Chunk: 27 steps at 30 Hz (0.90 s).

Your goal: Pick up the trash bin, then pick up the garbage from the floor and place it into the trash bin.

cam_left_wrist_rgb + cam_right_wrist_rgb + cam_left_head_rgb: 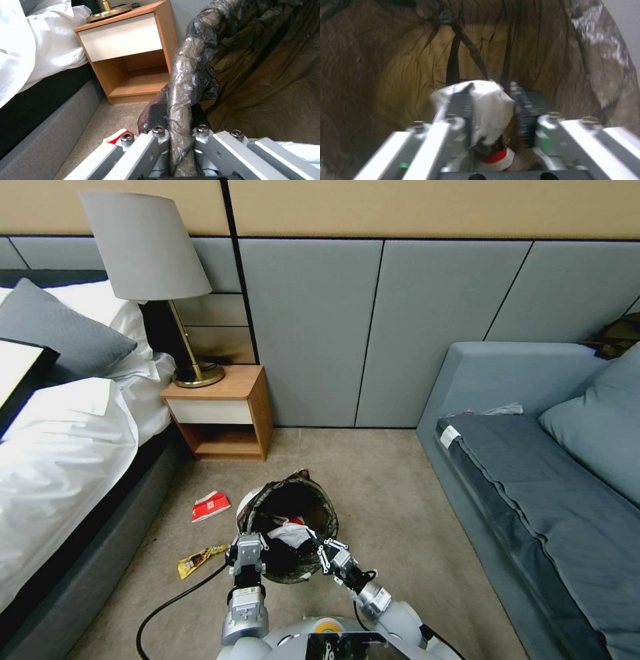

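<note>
The trash bin (293,527) is held just in front of the robot, above the carpeted floor (393,493) between the bed (60,447) and the sofa (547,480). Its rim is wrapped in a black plastic liner (186,82), and this wrapped rim is gripped by the left claw (248,545), whose fingers (156,117) are clenched on either side of it, as is seen closely in the left wrist view.

The right claw (319,545) is reached over the near edge of the bin, with its tips above the opening. A crumpled white paper scrap (486,105) is draped over one of its fingers (461,105) and lies between the two; the other finger stands slightly apart from the paper, so it cannot be told for certain whether the scrap is squeezed or merely hung there. In the right wrist view the brownish liner wall is seen all around the claw, and a piece of red and white garbage (493,156) is seen at the bottom, below the fingers.

Two more pieces of garbage are left on the floor to the robot's left of the bin: a red and white wrapper (211,506) near the bedside cabinet (223,413), and a yellow and brown wrapper (199,560) closer to the robot, beside the left arm's black cable (167,607). A brass lamp (150,280) is stood on the cabinet.
</note>
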{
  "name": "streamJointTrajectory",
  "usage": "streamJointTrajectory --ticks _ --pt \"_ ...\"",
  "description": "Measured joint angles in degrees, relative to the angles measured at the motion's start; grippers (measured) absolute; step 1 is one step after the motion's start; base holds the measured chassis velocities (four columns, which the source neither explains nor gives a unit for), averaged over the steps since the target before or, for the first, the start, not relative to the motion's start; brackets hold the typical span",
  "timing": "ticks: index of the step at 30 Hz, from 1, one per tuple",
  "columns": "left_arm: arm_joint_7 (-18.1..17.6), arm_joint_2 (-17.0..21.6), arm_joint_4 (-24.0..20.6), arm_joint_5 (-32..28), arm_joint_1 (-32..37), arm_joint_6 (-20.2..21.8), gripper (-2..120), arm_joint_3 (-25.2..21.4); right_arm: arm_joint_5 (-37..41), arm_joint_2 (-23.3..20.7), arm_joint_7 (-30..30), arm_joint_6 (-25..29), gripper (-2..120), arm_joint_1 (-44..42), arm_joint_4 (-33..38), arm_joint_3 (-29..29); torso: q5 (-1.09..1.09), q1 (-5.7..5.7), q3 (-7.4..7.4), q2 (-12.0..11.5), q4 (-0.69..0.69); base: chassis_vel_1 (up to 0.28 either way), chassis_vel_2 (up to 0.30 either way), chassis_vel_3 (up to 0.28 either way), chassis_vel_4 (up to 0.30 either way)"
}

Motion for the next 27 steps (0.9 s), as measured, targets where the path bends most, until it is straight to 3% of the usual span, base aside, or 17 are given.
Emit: streamJointTrajectory --ticks 2,8,11,15,27 --pt "0.0 0.1 0.0 0.0 0.0 0.0 0 0.1 -0.1 0.1 0.0 -0.2 48 0.0 0.3 0.0 0.0 0.0 0.0 0.0 0.0 0.0 0.0 0.0 0.0" --pt "0.0 0.2 0.1 0.0 0.0 0.0 0 0.2 -0.6 0.1 0.1 -0.2 63 -0.1 0.9 0.0 0.0 0.0 0.0 0.0 0.0 0.0 0.0 0.0 0.0" --pt "0.0 0.3 0.3 0.1 0.0 -0.1 0 0.3 -1.3 0.0 1.4 -0.8 82 -0.5 2.4 0.3 0.0 0.0 0.0 0.0 0.0 0.0 0.0 0.0 0.0" --pt "0.0 0.5 0.7 0.1 -0.1 -0.1 0 0.6 -3.0 0.1 4.6 -1.7 95 -0.8 4.3 0.7 0.0 0.0 0.0 0.0 0.0 0.0 0.0 0.0 0.0" --pt "0.0 1.2 1.8 -0.5 -1.4 -0.1 0 0.8 -6.3 -0.2 9.3 -3.7 100 -1.9 12.9 4.8 0.0 0.0 0.0 0.0 0.0 0.0 0.0 0.0 0.0"
